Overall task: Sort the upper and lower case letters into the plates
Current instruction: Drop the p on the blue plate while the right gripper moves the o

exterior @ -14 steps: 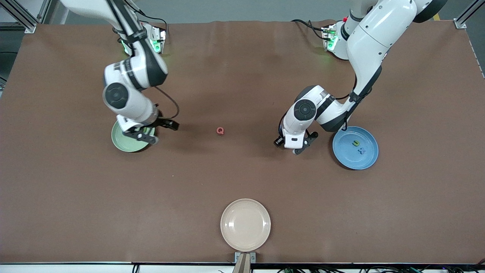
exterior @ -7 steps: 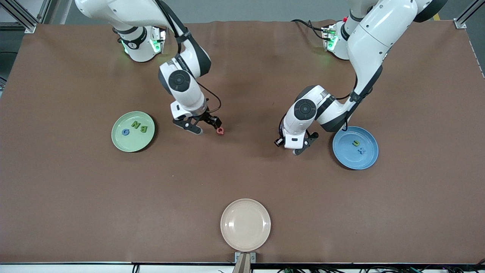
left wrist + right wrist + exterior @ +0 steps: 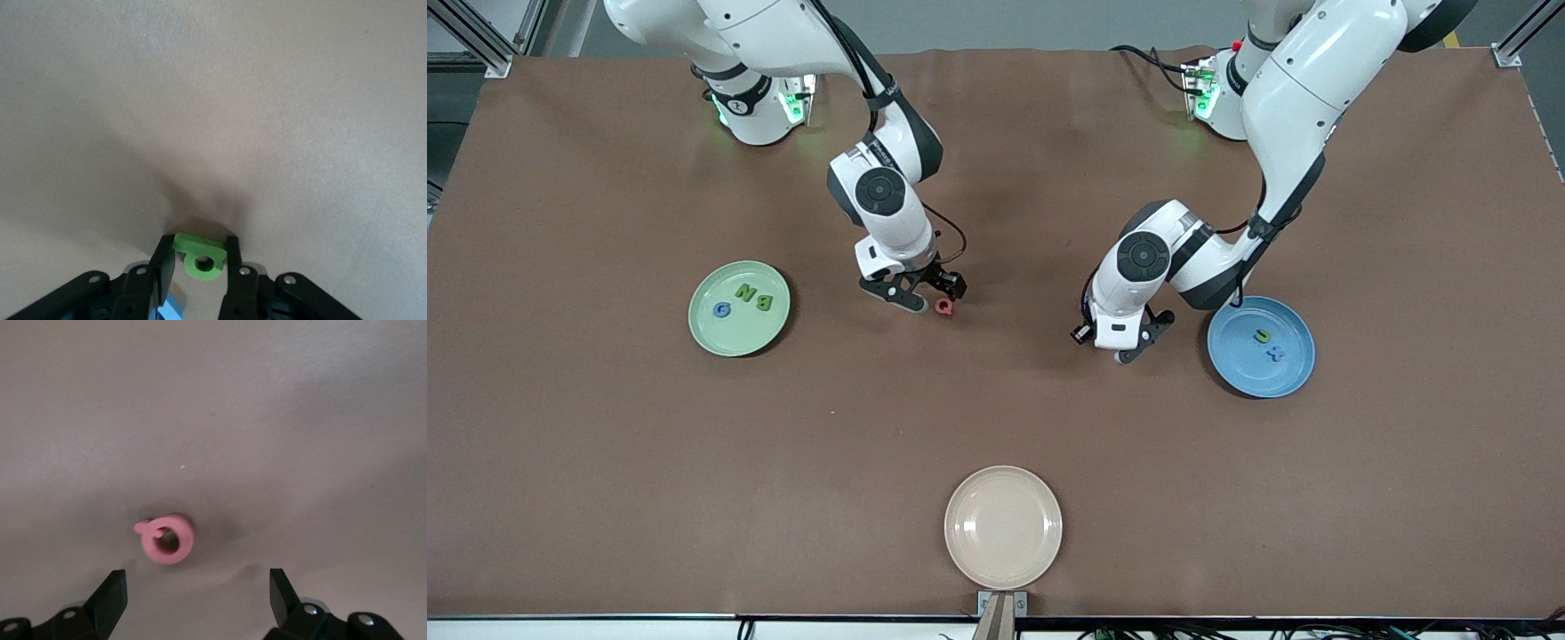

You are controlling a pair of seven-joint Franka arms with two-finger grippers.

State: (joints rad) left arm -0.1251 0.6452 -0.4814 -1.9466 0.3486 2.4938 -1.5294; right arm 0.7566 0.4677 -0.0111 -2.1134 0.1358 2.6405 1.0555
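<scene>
I had the right gripper (image 3: 927, 300) low over the brown matte table cover (image 3: 605, 462), its black fingers spread wide with nothing between them. The red Q (image 3: 943, 307), a small chunky ring with a short tail, lay flat on the cover just beside one fingertip; in the right wrist view the red Q (image 3: 167, 537) looked pink, smooth and rounded, sitting on the cover between the two open fingertips (image 3: 110, 595) and apart from both.

My left gripper (image 3: 1125, 347) sat down near the table beside the mid blue plate (image 3: 1232, 373), toward the left arm's end. In the left wrist view its fingers were clamped together on a green letter (image 3: 198, 255), a thick matte piece with a round hole through it, pinched by its edges between the black pads (image 3: 163, 267); I could not tell which letter it was.

The pale green plate (image 3: 704, 338), round and shallow with a smooth raised rim, lay toward the right arm's end and held a green N (image 3: 744, 292), a green B (image 3: 765, 301) and a blue G (image 3: 722, 309). The blue plate carried a green u (image 3: 1263, 336) and a blue plus-shaped t (image 3: 1277, 353). A cream-beige plate (image 3: 960, 542) sat nearest the front camera.
</scene>
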